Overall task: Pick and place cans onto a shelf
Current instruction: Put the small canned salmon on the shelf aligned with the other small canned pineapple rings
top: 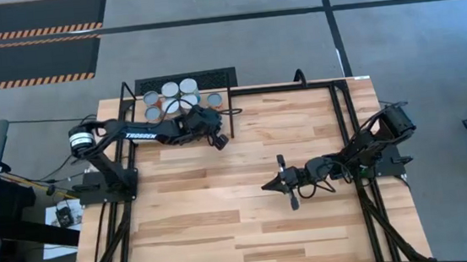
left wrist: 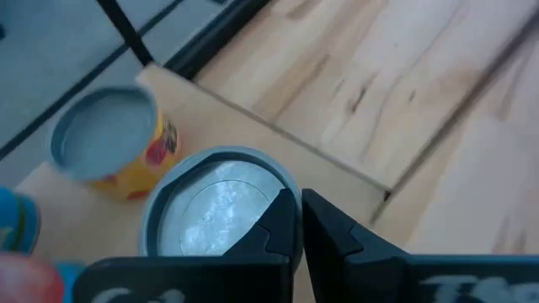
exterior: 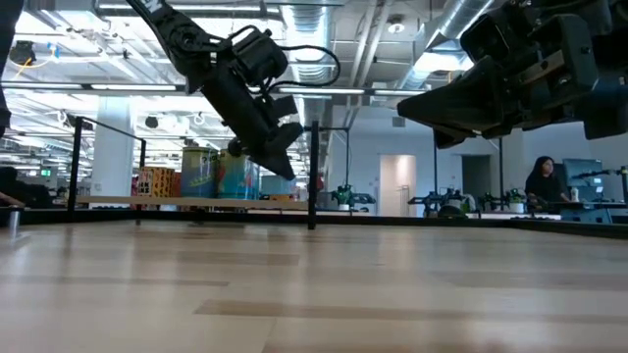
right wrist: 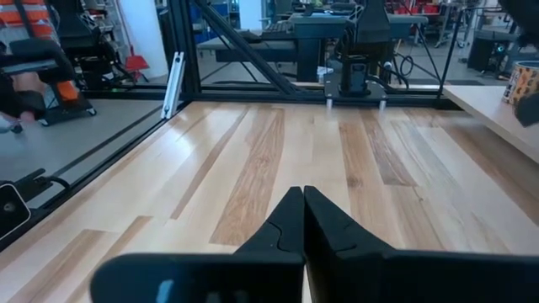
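Presently catalogued: the left gripper (top: pixel 218 141), fingers pressed together with nothing between them, is held just above the near edge of the shelf (top: pixel 220 77) and its cluster of cans (top: pixel 188 87). In the left wrist view a silver-topped can (left wrist: pixel 215 210) lies directly under and just ahead of the fingertips, with a yellow-labelled can (left wrist: pixel 114 143) just beyond it and to one side; whether the fingers touch the nearer lid cannot be told.

Right gripper (top: pixel 285 182): pinched closed and empty, parked over bare table (top: pixel 225 225), well apart from the shelf.

Handling, as judged: the cans appear rigid, light and smooth-walled, so slipping is likely if they are taken by the lid rim. A grasp across the round side wall, below the rim, is judged safest. The cans stand close together, so little room is left for fingers to be lowered between neighbours.

Count:
- Cans: about seven tops are made out from overhead, all at the shelf; the left arm may hide more.
- Shelf: one.
- Grippers: two.
- Cans loose on the table: none seen.
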You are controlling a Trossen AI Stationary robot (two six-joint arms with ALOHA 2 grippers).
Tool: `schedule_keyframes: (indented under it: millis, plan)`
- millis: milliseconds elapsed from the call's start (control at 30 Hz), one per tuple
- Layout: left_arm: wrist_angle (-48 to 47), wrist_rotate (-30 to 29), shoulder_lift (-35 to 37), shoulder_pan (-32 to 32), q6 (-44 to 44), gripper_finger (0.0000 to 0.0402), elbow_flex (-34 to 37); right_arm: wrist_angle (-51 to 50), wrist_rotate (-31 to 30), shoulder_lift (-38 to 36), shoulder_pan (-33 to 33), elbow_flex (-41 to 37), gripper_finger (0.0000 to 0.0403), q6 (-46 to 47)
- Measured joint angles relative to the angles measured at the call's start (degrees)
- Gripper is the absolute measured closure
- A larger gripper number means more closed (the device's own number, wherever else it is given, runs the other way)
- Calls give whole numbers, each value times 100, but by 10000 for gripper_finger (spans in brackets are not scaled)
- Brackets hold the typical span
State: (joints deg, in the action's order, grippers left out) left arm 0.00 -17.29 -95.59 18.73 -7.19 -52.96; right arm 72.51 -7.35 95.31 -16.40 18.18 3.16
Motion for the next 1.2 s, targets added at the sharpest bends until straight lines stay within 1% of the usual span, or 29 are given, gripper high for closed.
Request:
schedule_keyframes:
  millis: [100, 200, 300, 600, 767, 967, 1067, 1200]
  plan:
    - [150, 56, -100, 76, 45, 401, -6, -1, 0, 0, 0, 15, 390, -7]
    - [107, 49, -118, 145, 36, 401, -3, -2, 0, 0, 0, 27, 390, -15]
    - [223, -56, -118, 162, 96, 399, -5, -4, 0, 0, 0, 27, 390, -15]
    - [400, -86, -118, 174, 344, 356, -5, -7, 0, 0, 0, 27, 390, -15]
    - [362, -82, -116, 149, 423, 348, -5, -7, 0, 0, 0, 27, 390, -13]
    - [336, -95, 59, -31, 577, 360, -60, -6, 0, 0, 0, 27, 390, -13]
    - [322, -97, 265, -219, 680, 375, -66, -7, 0, 0, 0, 27, 390, -14]
    - [121, -99, 453, -575, 598, 398, 44, -29, 0, 0, 0, 30, 390, -13]
